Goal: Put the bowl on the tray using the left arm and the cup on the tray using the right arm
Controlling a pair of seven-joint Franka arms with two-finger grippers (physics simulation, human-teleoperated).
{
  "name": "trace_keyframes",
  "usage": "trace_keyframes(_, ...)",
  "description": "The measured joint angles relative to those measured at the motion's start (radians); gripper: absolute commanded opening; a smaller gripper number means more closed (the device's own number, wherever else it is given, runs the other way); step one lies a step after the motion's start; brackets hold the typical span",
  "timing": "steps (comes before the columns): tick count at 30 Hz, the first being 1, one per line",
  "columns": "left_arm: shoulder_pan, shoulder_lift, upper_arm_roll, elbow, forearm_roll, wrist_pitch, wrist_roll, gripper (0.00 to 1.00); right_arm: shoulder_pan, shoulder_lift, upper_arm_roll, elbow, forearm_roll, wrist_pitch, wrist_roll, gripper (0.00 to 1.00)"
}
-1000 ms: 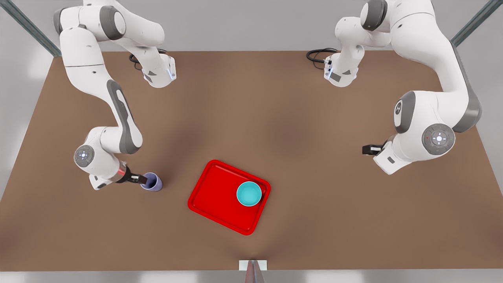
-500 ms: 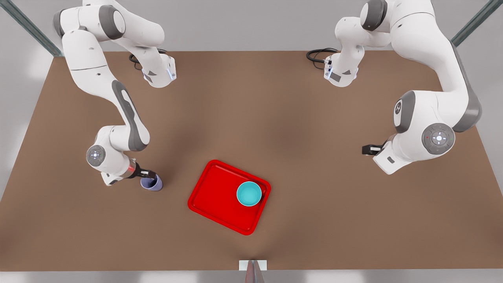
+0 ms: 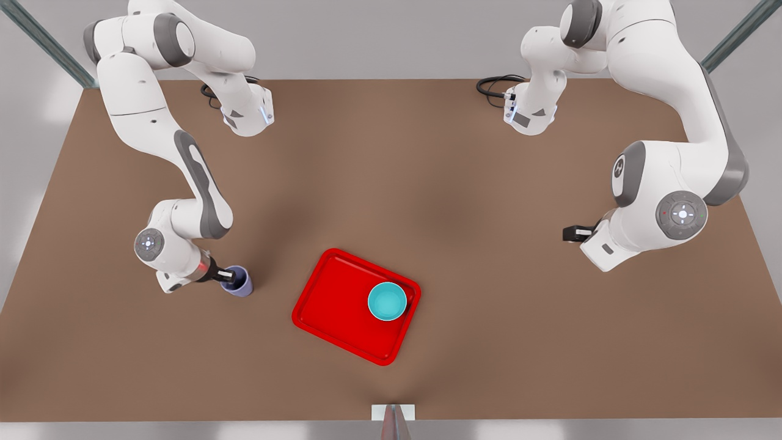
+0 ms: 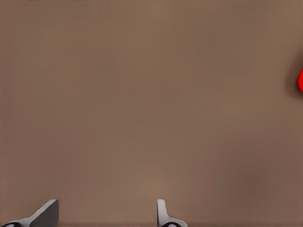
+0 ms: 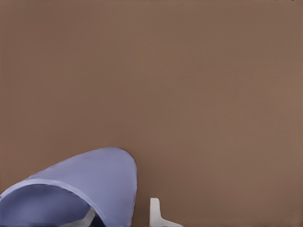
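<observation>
The lavender cup stands on the table at the front view's left, apart from the red tray. My right gripper is open around its rim, one finger inside and one outside the wall. In the right wrist view the cup sits close up at the right gripper. The teal bowl rests on the tray's right part. My left gripper waits open over bare table at the front view's right, its fingers wide apart in the left wrist view. A sliver of the tray shows there.
The brown table stretches between the two arm bases at the back. A small white bracket sits at the table's front edge. Black cables lie near the base at the back right.
The right arm's wrist and elbow swung toward the front view's right, closing in on the cup. The cup shifted only slightly. The left arm, bowl and tray stayed still.
</observation>
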Motion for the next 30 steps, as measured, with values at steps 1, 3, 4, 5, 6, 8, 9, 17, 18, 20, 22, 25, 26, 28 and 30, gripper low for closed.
trace_keyframes(1,0.000,0.000,0.000,0.000,0.000,0.000,0.000,1.00,0.000,-0.005,0.009,0.001,0.000,-0.003,0.001,0.39)
trace_keyframes(3,0.000,0.000,0.000,0.000,0.000,0.006,-0.001,1.00,0.000,-0.007,0.011,0.005,0.000,-0.004,0.000,0.32)
trace_keyframes(4,0.000,0.000,-0.001,0.000,0.000,0.008,0.000,1.00,0.000,-0.005,0.011,0.008,0.000,-0.003,0.001,0.24)
trace_keyframes(5,0.000,0.000,-0.001,0.000,0.000,0.008,0.000,1.00,0.002,-0.005,0.011,0.008,0.000,-0.001,0.002,0.21)
trace_keyframes(6,0.000,0.000,-0.002,0.000,0.000,0.008,0.000,1.00,0.002,-0.005,0.011,0.008,0.000,-0.001,0.002,0.21)
trace_keyframes(8,0.000,0.000,-0.003,0.000,0.000,0.008,-0.001,1.00,0.002,-0.005,0.011,0.008,0.001,0.002,0.003,0.21)
trace_keyframes(9,0.000,0.000,-0.004,0.000,0.000,0.008,-0.002,1.00,0.000,-0.005,0.011,0.008,0.001,0.002,0.003,0.21)
trace_keyframes(17,-0.001,0.000,-0.005,0.000,0.000,0.008,-0.002,1.00,0.000,-0.007,0.011,0.028,0.011,-0.004,-0.014,0.21)
trace_keyframes(18,-0.001,0.000,-0.005,0.000,0.000,0.008,-0.002,1.00,0.005,-0.009,0.011,0.041,0.011,-0.009,-0.015,0.21)
trace_keyframes(20,-0.001,0.002,-0.005,0.000,0.000,0.009,-0.002,1.00,0.044,-0.012,0.011,0.126,0.012,-0.101,0.015,0.21)
trace_keyframes(22,-0.001,0.002,-0.005,0.000,0.000,0.008,-0.002,1.00,0.087,0.000,0.020,0.220,0.009,-0.189,0.130,0.21)
trace_keyframes(25,-0.001,0.000,-0.005,0.000,0.000,0.008,-0.007,1.00,0.109,0.027,0.106,0.267,-0.085,-0.219,0.353,0.21)
trace_keyframes(26,-0.001,0.000,-0.005,0.000,0.000,0.008,-0.008,1.00,0.128,0.067,0.110,0.314,-0.092,-0.219,0.400,0.21)
trace_keyframes(28,-0.001,0.000,-0.005,0.000,0.000,0.008,-0.008,1.00,0.149,0.140,0.143,0.395,-0.134,-0.217,0.502,0.21)
trace_keyframes(30,-0.001,0.000,-0.005,0.000,0.000,0.008,-0.008,1.00,0.179,0.200,0.145,0.477,-0.132,-0.218,0.532,0.21)
